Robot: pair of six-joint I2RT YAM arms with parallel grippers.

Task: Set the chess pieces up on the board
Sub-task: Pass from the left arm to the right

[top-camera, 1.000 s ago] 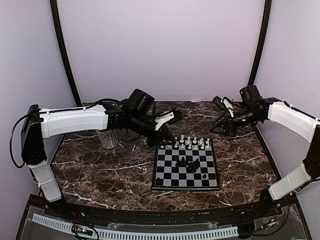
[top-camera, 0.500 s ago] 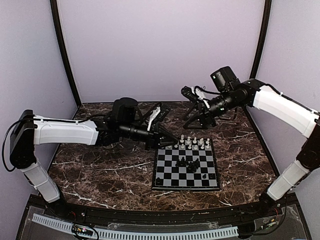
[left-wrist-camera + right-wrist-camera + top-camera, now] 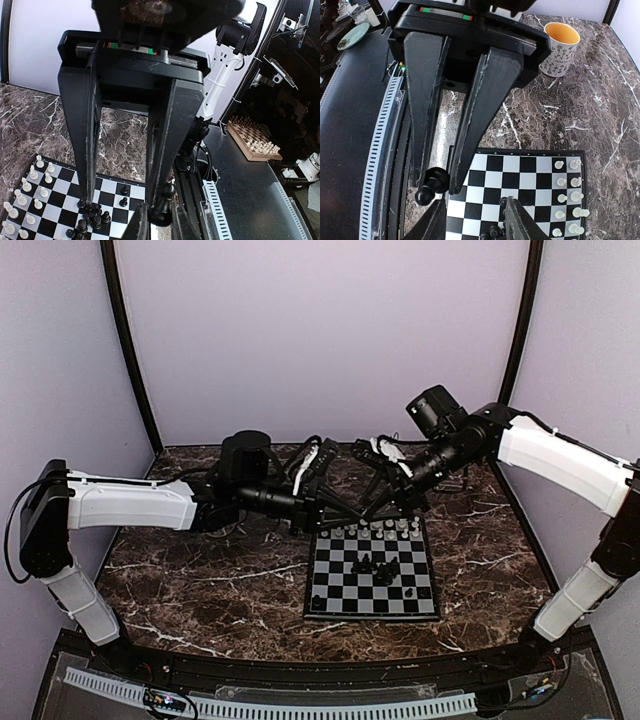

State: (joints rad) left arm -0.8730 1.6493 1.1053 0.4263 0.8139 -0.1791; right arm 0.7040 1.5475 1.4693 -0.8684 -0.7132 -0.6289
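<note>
Dark marbled surface [image 3: 200, 580] is topped by the board [image 3: 345, 590], white pieces [image 3: 385, 528] ranked along its far edge. The left tool [image 3: 122, 200] is spread wide; the right tool [image 3: 438, 187] is clamped on a black piece [image 3: 431, 186], judged light, slick, best pinched mid-body.

Over the last second the right arm [image 3: 550, 455] swung in from the far right corner of the desk [image 3: 200, 590] toward the middle. The right claw [image 3: 368, 504], a black chess piece [image 3: 431, 186] pinched in its fingers, came down and leftward until it met the left claw [image 3: 345, 512] tip to tip above the far left corner of the board [image 3: 345, 590]. The left arm [image 3: 130, 502] sank and drew back, its forearm dropping in front of the mug [image 3: 562, 45] that had shown beneath it. Its claw tipped from slanting down to nearly level.
</note>
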